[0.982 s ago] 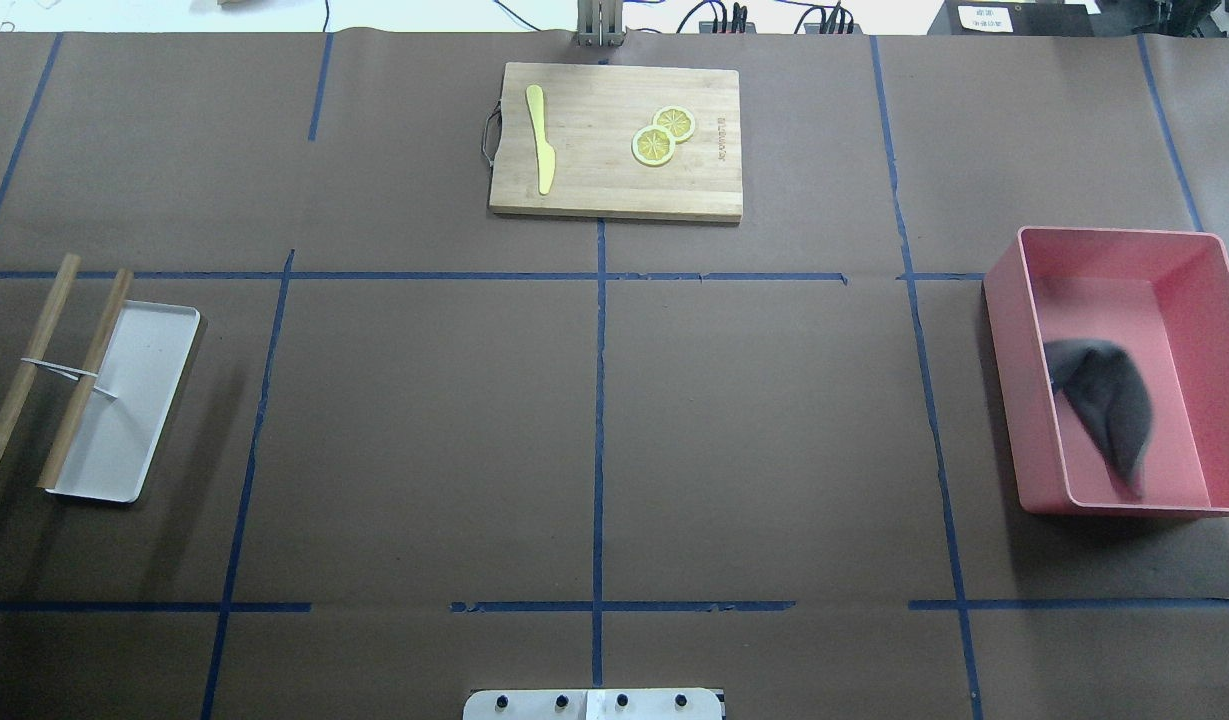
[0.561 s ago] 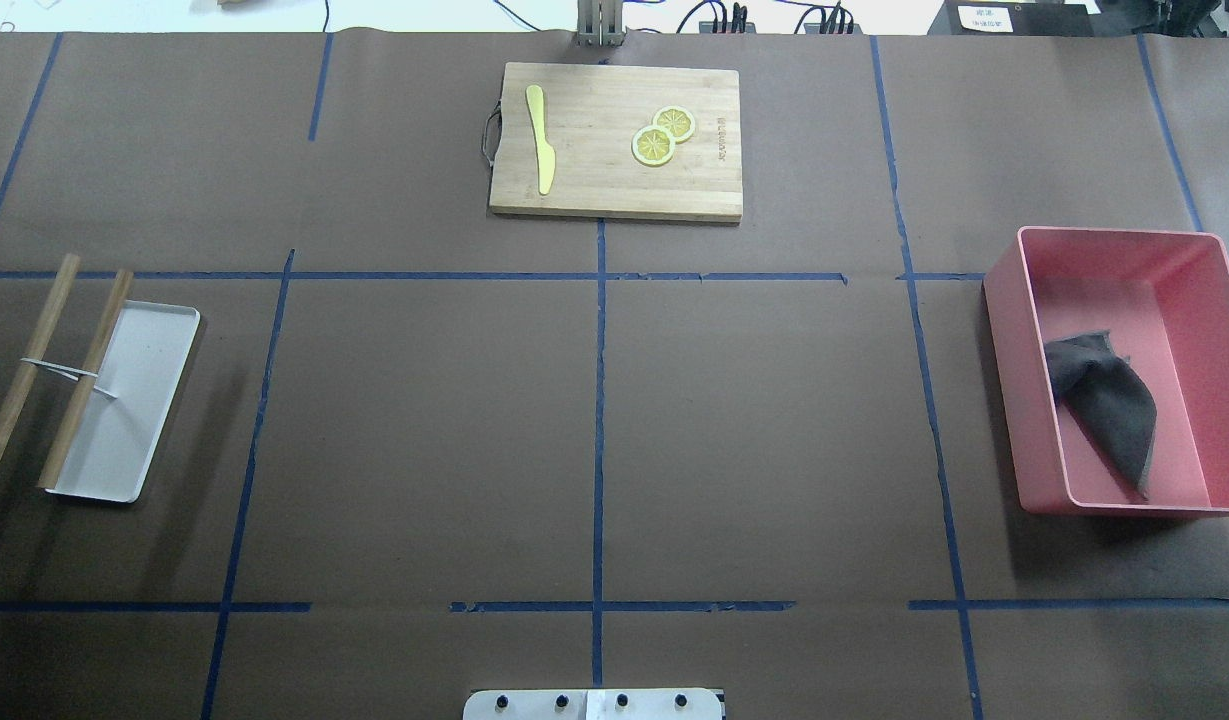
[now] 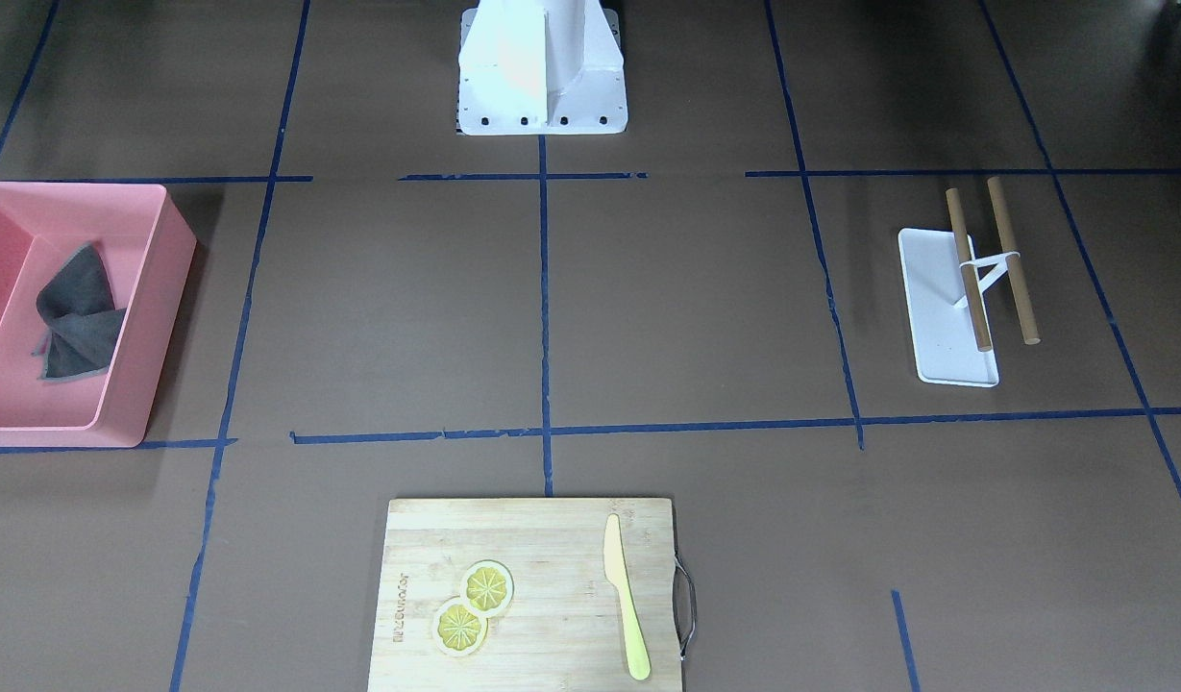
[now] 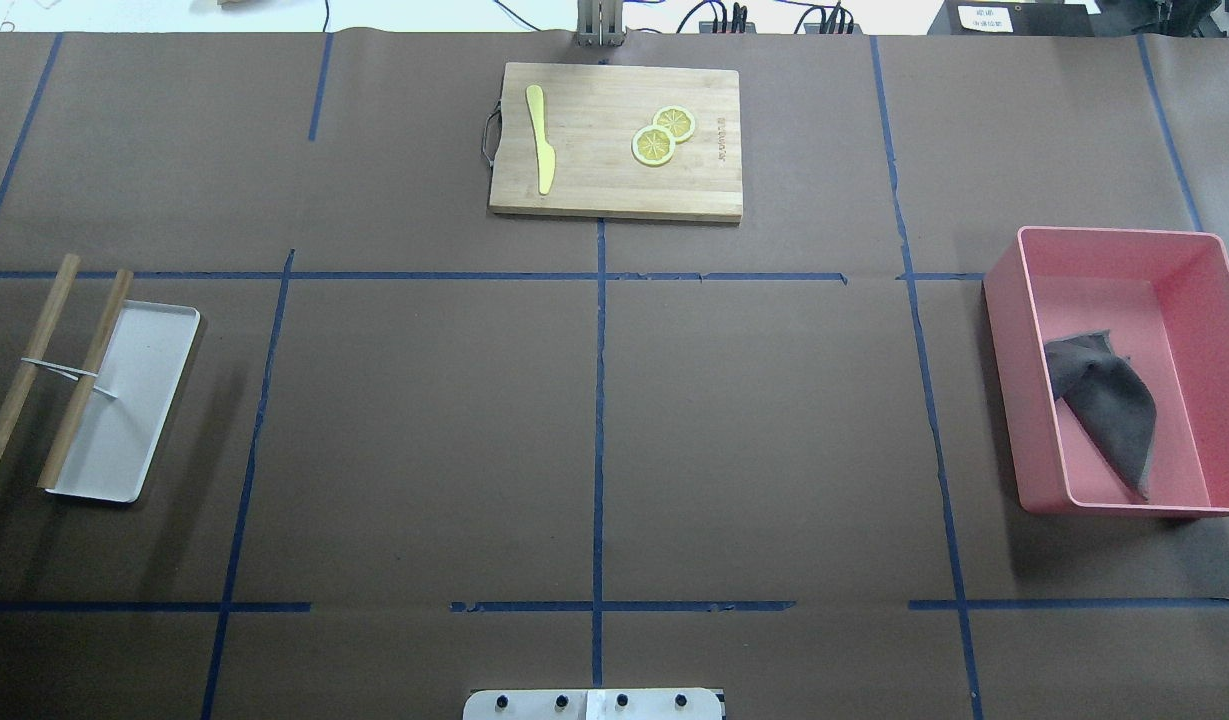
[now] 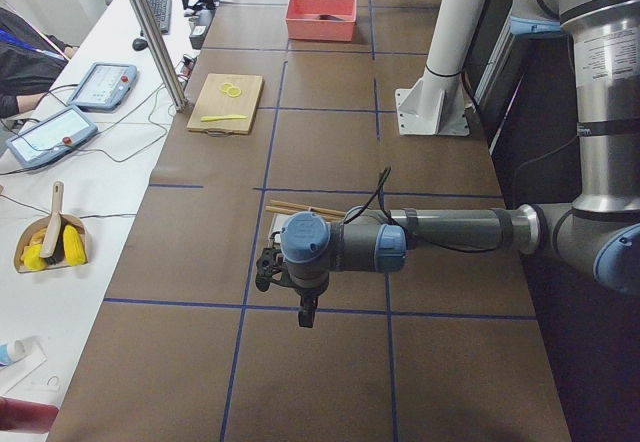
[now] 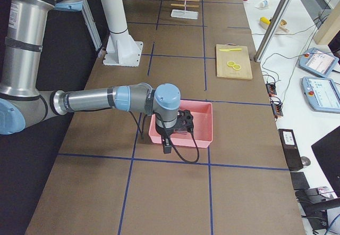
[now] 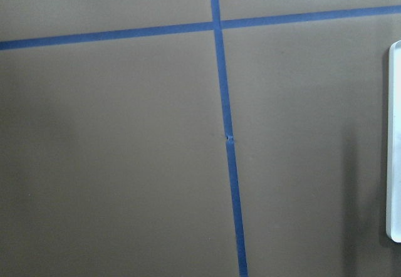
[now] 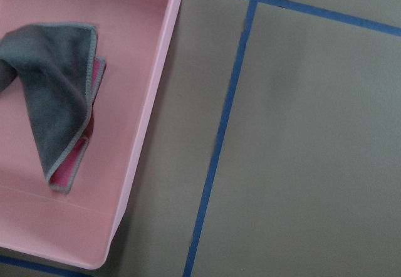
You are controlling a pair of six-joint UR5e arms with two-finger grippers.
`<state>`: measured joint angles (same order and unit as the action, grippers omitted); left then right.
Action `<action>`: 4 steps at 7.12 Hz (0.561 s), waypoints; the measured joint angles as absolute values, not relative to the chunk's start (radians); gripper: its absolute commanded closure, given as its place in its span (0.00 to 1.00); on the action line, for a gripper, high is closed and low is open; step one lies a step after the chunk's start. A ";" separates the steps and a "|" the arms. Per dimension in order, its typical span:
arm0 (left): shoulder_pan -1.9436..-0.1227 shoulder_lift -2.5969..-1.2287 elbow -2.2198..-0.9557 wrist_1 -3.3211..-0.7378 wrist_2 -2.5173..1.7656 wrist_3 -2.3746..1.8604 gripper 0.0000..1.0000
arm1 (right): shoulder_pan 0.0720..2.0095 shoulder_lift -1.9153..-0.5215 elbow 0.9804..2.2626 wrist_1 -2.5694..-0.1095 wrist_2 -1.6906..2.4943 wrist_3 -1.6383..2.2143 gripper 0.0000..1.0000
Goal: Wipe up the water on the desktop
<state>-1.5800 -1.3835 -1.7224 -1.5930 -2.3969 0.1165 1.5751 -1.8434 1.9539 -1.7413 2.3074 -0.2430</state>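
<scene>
Gray cloth (image 4: 1109, 410), blurred 1 s ago, lies still in the pink bin (image 4: 1014, 400).
We cannot tell how open the left gripper (image 5: 268, 270) and right gripper (image 6: 185, 122) are.

Silver-grey tubular arms (image 5: 460, 228) with light-blue joint caps (image 5: 303, 237), black cables (image 5: 376, 190) and a white bolted pedestal (image 3: 542, 96)

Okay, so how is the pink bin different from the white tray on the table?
The pink bin is deep with tall walls; the white tray is shallow with a low rim. The pink bin holds a crumpled grey cloth, while the white tray has two wooden rods above it. The pink bin sits on the robot's right side, the white tray on its left. Both are rectangular and rest on the desktop.
</scene>
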 measured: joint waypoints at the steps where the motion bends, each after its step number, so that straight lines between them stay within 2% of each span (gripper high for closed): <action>1: -1.579 -1.390 -1.722 -1.591 -2.389 0.117 0.00 | 1.579 -1.858 1.934 -1.683 2.305 -0.167 0.00; 4: -1.579 -1.401 -1.728 -1.588 -2.384 0.119 0.00 | 1.565 -1.859 1.925 -1.608 2.302 -0.032 0.00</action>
<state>-1.5791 -1.4014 -1.7279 -1.5883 -2.3840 0.1190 1.5651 -1.8587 1.9250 -1.6076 2.3024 -0.0315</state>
